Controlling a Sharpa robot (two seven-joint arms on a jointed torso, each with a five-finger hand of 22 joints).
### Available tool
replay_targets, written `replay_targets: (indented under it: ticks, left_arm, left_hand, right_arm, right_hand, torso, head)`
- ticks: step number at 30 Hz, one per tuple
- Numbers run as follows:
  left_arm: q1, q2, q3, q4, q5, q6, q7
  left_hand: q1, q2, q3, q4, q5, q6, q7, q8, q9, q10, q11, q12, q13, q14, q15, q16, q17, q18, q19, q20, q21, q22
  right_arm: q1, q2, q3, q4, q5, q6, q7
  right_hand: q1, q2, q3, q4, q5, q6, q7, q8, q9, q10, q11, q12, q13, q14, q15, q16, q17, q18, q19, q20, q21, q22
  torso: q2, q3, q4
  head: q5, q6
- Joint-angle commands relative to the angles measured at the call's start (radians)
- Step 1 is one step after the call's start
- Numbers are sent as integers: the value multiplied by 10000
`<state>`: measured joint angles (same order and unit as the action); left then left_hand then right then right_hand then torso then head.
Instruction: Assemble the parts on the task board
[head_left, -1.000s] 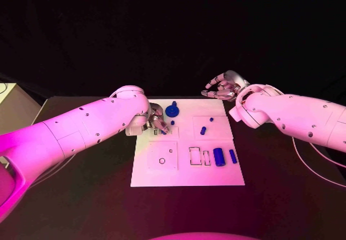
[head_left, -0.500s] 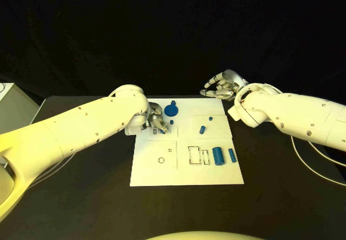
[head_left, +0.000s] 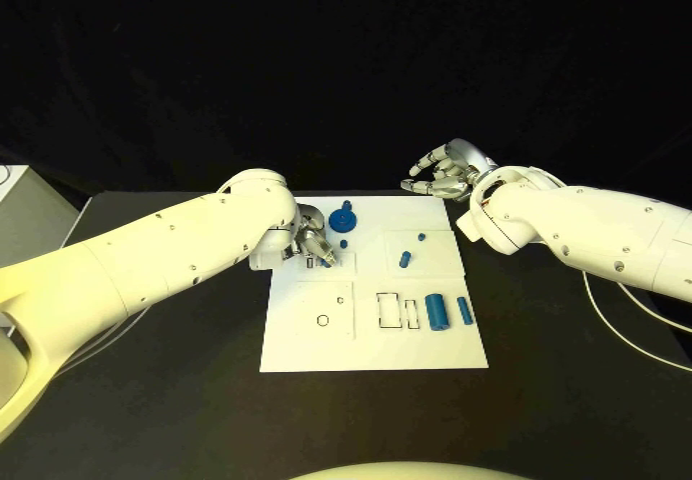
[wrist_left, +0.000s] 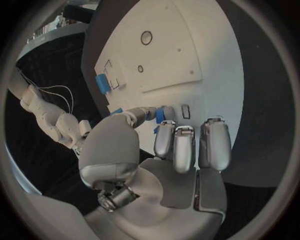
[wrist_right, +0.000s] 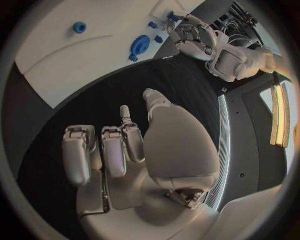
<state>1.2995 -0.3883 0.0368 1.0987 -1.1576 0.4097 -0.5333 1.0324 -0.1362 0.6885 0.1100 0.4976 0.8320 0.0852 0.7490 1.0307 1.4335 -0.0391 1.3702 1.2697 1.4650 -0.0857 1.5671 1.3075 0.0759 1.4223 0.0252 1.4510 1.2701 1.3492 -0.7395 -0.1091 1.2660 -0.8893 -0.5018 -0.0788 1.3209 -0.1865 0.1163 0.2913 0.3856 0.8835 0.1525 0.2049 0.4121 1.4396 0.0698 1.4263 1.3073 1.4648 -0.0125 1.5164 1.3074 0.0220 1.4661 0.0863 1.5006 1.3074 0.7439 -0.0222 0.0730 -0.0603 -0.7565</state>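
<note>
The white task board (head_left: 375, 345) lies at the far edge of the black table. My left hand (head_left: 310, 245) rests over its far left part. In the left wrist view the thumb and a finger pinch a small blue peg (wrist_left: 159, 115) next to a narrow slot (wrist_left: 185, 111). A blue gear (head_left: 343, 218) sits just beyond that hand. Two small blue parts (head_left: 407, 259) lie right of the peg. A thick blue cylinder (head_left: 436, 311) and a thin one (head_left: 464, 309) lie near the outlined slots (head_left: 389, 310). My right hand (head_left: 444, 172) hovers beyond the board's far right corner, fingers loosely curled, holding nothing.
A round hole (head_left: 322, 320) marks the board's near left square. Black table (head_left: 173, 380) shows left, right and in front of the board. A pale box (head_left: 22, 215) stands at the far left edge.
</note>
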Motion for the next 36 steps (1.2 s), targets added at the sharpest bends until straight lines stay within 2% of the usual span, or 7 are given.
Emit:
replay_targets:
  ticks: [1, 15, 21, 36]
  left_arm:
    - [-181, 6, -121, 23, 248, 676, -148]
    - [-181, -6, -121, 2, 247, 915, -178]
    - [-181, -12, -121, 3, 116, 542, -130]
    - [-184, -197, -114, 263, -49, -345, -69]
  left_hand:
    - [229, 161, 669, -635, 60, 580, -612, -16, 39, -10, -56, -12, -12, 1058, -79, 37, 2633, -153, 15, -59, 4, 2]
    - [175, 199, 668, -554, -39, 693, -598, -73, 35, 22, -38, 0, 20, 1058, -65, 37, 2633, -156, 20, -54, 2, 10]
    - [278, 374, 754, -578, -43, 796, -624, -143, 28, 65, -61, 26, 72, 1058, -74, 37, 2633, -158, 31, -56, 5, 27]
    - [374, 471, 936, -668, -17, 885, -636, -188, 42, 110, -78, 52, 125, 1051, -93, 25, 2613, -170, 72, -69, 31, 94]
  right_arm:
    - [0, -8, 3, 14, -68, 138, 21]
    - [1, -7, 3, 16, -68, 150, 22]
    - [1, -2, 3, 13, -68, 148, 28]
    - [1, 7, 3, -1, -68, 159, 37]
  right_hand:
    - [-96, 40, -41, -6, 48, -39, 5, 39, 15, 4, -12, -11, 1477, 786, 30, -1, 1538, -31, 800, 36, 0, 2033]
    - [-131, 55, -47, 3, 51, -43, 5, 43, 20, 9, -11, -8, 1477, 784, 28, -6, 1530, -33, 802, 35, 4, 2037]
    - [-131, 55, -47, 3, 51, -43, 5, 43, 20, 9, -11, -8, 1477, 784, 28, -6, 1530, -33, 802, 35, 4, 2037]
    - [-131, 55, -47, 3, 51, -43, 5, 43, 20, 9, -11, -8, 1477, 784, 28, -6, 1530, -33, 802, 35, 4, 2037]
  torso:
    - [-3, -3, 0]
    - [-2, 0, 5]
    - [0, -2, 8]
    - [-3, 8, -1]
  head:
    - [-3, -5]
    - [-5, -13]
    - [10, -16]
    - [26, -7]
